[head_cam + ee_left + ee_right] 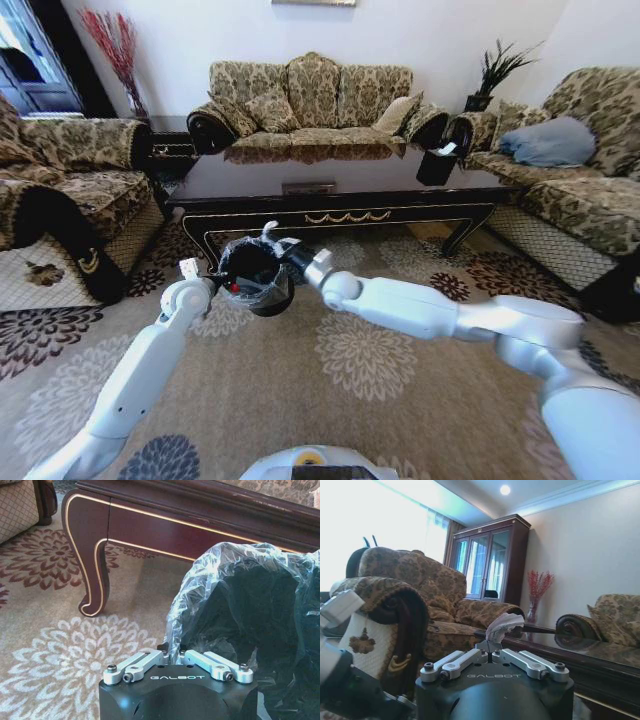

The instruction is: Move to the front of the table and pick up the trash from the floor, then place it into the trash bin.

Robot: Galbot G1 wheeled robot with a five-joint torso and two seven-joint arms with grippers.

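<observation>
The drop-off step looks in hand; the right gripper (492, 647), jaws pinched on a white scrap (503, 625), hangs over the trash bin (256, 275), which is held up off the floor (380, 400) before the table (340, 205); next it need only let go above the liner; the left gripper (174, 652), jaws closed, holds the bin's plastic rim.

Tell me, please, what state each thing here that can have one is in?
left claw: shut on the trash bin's bag rim.
right claw: shut on crumpled paper.
trash bin: lined with a clear bag, mouth open.
table: standing behind the bin.
</observation>
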